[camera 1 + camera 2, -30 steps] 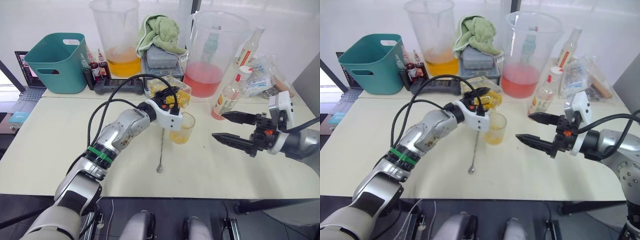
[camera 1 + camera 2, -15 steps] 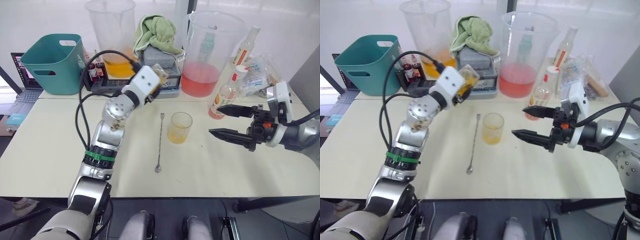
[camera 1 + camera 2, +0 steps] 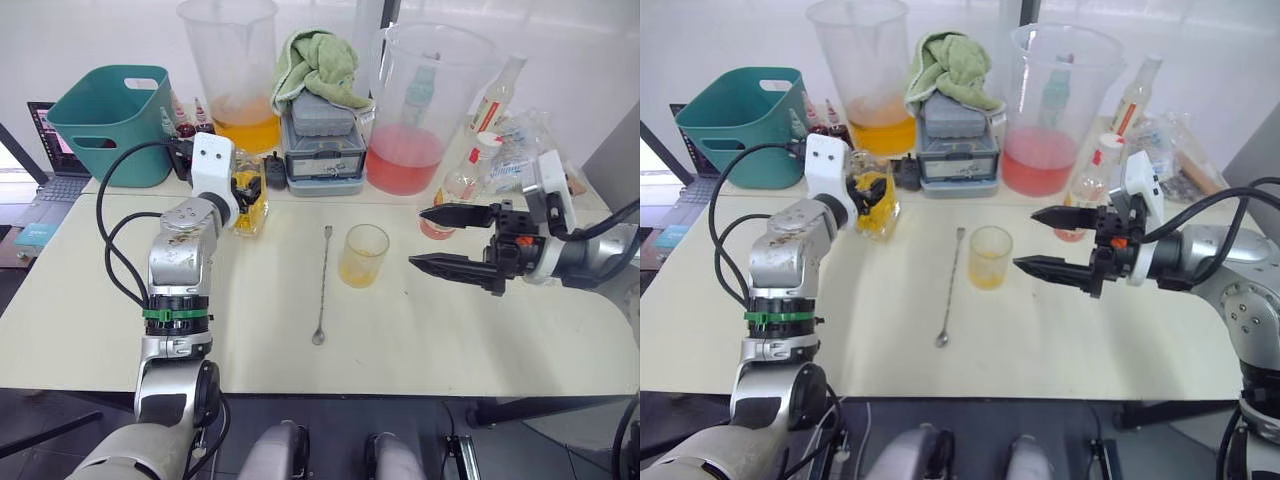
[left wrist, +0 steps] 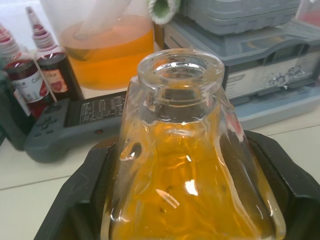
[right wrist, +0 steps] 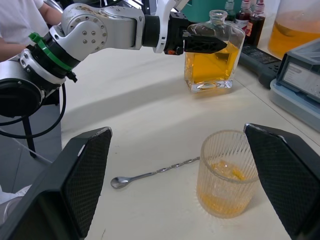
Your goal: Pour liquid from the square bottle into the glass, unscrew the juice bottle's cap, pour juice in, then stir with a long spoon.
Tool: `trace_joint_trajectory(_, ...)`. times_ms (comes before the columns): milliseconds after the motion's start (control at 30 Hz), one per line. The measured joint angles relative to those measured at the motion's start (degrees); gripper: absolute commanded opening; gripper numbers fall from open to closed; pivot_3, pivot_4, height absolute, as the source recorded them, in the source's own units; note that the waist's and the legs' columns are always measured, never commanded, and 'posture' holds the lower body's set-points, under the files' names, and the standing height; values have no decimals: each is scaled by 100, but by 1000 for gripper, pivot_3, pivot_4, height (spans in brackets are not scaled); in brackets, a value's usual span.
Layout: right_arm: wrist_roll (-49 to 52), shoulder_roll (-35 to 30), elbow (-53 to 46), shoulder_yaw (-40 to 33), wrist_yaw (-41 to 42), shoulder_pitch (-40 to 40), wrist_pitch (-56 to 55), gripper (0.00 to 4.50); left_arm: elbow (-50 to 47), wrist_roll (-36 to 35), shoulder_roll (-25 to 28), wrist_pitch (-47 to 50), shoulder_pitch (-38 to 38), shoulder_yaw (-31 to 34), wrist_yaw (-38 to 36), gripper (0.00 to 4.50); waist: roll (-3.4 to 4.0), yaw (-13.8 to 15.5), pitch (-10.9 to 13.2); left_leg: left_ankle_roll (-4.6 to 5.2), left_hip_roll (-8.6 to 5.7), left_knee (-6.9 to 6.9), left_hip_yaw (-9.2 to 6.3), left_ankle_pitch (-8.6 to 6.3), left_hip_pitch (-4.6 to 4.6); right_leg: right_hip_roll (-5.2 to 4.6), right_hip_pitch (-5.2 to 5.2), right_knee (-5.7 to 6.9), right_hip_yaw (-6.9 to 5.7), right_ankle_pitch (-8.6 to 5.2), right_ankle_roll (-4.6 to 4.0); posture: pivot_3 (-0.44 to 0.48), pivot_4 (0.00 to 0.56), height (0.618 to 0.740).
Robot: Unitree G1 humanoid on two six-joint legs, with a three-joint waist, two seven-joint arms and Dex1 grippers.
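the square bottle [image 3: 247,197] stands upright on the table [image 3: 90,290] near its back edge, just in front of the black controller [image 4: 70,122] and grey case [image 3: 322,150], its amber liquid about half up. the left gripper [image 3: 243,191] is clamped around its body. the glass [image 3: 362,255] with a little amber liquid sits mid-table, the long spoon [image 3: 322,285] lying just beside it, with bare tabletop around both. the right gripper [image 3: 440,240] hovers near the glass, fingers spread wide, holding nothing. the juice bottle [image 3: 462,185] stands behind it.
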Motion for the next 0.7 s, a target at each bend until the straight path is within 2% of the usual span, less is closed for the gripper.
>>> trace_joint_trajectory(233, -6, 4, 38, 24, 109, -142, 0, 4500, -72, -283, 61, 56, 216, 17, 80, 2795, -1, -2, -1, -23, 0, 0, 0, -11, 2, -2, 0, 0, 1, 0, 0, 0, 150, 740)
trace_joint_trajectory(300, -7, 9, 39, 30, 140, -144, 0, 4500, -109, -338, 125, 51, 263, -14, 74, 3864, -1, -7, -1, -25, 0, 0, 0, -12, 3, -1, 0, 1, 1, 0, 0, 0, 150, 740)
trace_joint_trajectory(367, -7, 15, 39, 40, 196, -144, -1, 4500, -116, -408, 158, 47, 275, -18, 90, 4475, -1, -8, -1, -26, 1, 0, 0, -12, 5, -1, -1, 1, 2, 0, 0, 0, 150, 740)
trace_joint_trajectory(700, 66, 22, 34, 27, 303, -144, -1, 4500, -450, -753, 263, -182, 205, 37, 121, 4475, -1, 1, -1, -38, 0, 0, 0, -16, 7, -5, -1, -2, 2, 0, -1, 0, 150, 740)
